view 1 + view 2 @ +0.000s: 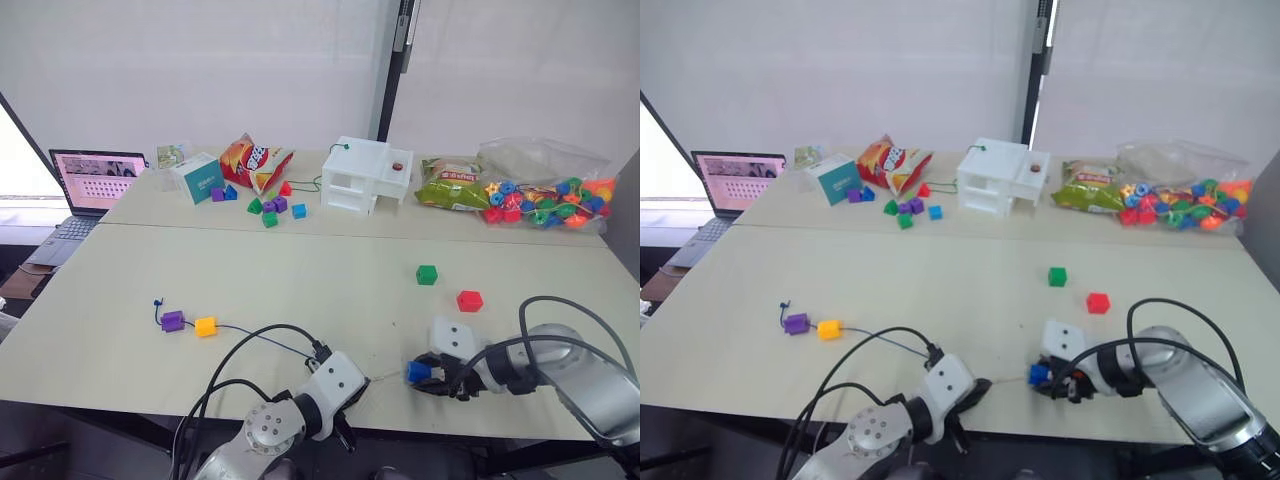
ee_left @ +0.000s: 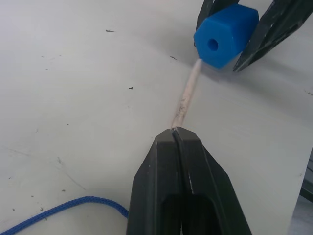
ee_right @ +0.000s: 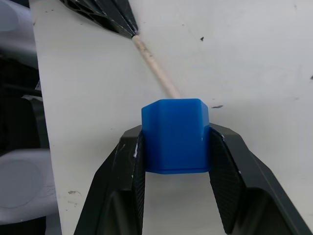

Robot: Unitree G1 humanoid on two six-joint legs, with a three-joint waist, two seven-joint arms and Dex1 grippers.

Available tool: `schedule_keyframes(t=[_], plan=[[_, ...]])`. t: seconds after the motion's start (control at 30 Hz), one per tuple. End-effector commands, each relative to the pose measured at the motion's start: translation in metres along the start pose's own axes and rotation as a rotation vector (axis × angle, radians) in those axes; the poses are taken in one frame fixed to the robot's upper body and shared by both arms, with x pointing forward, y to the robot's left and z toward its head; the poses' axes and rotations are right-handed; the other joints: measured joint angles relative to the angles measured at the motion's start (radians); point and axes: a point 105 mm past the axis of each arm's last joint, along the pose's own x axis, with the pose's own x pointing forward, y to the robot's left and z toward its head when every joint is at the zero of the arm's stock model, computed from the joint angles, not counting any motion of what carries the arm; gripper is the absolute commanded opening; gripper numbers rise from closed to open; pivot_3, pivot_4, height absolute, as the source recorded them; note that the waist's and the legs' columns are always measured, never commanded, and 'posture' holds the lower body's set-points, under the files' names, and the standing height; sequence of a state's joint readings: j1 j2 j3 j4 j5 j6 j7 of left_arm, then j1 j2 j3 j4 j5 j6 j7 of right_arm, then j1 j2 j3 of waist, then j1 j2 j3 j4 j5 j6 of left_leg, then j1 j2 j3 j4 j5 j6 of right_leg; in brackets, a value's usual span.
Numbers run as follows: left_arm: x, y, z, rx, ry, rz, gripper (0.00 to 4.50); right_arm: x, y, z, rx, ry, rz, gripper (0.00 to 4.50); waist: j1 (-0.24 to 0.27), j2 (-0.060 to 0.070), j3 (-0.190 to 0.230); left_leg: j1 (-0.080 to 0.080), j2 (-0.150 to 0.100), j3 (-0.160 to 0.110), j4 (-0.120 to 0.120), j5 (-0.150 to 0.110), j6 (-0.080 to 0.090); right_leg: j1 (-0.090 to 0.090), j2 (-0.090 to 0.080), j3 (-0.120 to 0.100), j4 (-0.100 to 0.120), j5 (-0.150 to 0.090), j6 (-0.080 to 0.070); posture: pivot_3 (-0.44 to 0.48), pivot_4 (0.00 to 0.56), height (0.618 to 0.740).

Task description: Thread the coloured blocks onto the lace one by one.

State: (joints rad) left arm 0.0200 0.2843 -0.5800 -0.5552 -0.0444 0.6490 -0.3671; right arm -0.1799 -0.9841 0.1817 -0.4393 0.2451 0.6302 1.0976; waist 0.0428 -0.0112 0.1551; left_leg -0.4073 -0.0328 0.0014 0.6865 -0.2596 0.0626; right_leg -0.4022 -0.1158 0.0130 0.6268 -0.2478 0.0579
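Lace tip (image 2: pixel 187 93): pinched in left gripper (image 2: pixel 174 131) — beside blue block (image 3: pixel 175 134), missing its hole.
Right gripper (image 3: pixel 175 161): clamps block.
Next: realign tip, push through.

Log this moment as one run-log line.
left gripper: shut on lace tip | right gripper: shut on blue block | tip beside hole, not in | purple block, yellow block threaded

Two blocks (image 1: pixel 189 323) sit on the lace (image 1: pixel 262 334) at the worktop's (image 1: pixel 300 280) left; two loose blocks (image 1: pixel 448 287) lie right of centre, a drawer box (image 1: pixel 366 174) behind them, a bead bag (image 1: pixel 545 195) far right
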Motion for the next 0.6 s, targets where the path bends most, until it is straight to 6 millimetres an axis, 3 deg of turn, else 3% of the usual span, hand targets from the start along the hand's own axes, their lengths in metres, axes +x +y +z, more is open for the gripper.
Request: schedule_keyframes(t=[0.03,0.3,0.6], plan=[[0.000,-0.006,-0.008,-0.050,0.022,-0.044,0.06,0.004,0.000,0.004,-0.053,-0.030,-0.013,1.30,-0.001,0.000,0.000,0.000,0.000,0.000,0.000,0.000,0.000,0.000,0.001,0.000,0.000,0.000,0.000,0.000,0.150,0.740],[-0.017,0.013,0.002,-0.052,0.019,-0.105,0.06,0.012,0.000,-0.002,-0.096,-0.050,0.012,1.30,-0.007,0.000,0.000,0.000,0.000,0.000,0.000,0.000,0.000,-0.001,0.002,0.000,0.001,0.000,0.000,0.000,0.150,0.740],[-0.025,0.015,0.018,-0.051,0.025,-0.191,0.06,0.018,0.001,-0.001,-0.122,-0.054,0.040,1.30,-0.011,0.000,0.000,0.002,0.000,0.000,0.000,0.000,0.000,0.000,0.003,0.000,0.002,0.000,0.000,0.000,0.150,0.740]])
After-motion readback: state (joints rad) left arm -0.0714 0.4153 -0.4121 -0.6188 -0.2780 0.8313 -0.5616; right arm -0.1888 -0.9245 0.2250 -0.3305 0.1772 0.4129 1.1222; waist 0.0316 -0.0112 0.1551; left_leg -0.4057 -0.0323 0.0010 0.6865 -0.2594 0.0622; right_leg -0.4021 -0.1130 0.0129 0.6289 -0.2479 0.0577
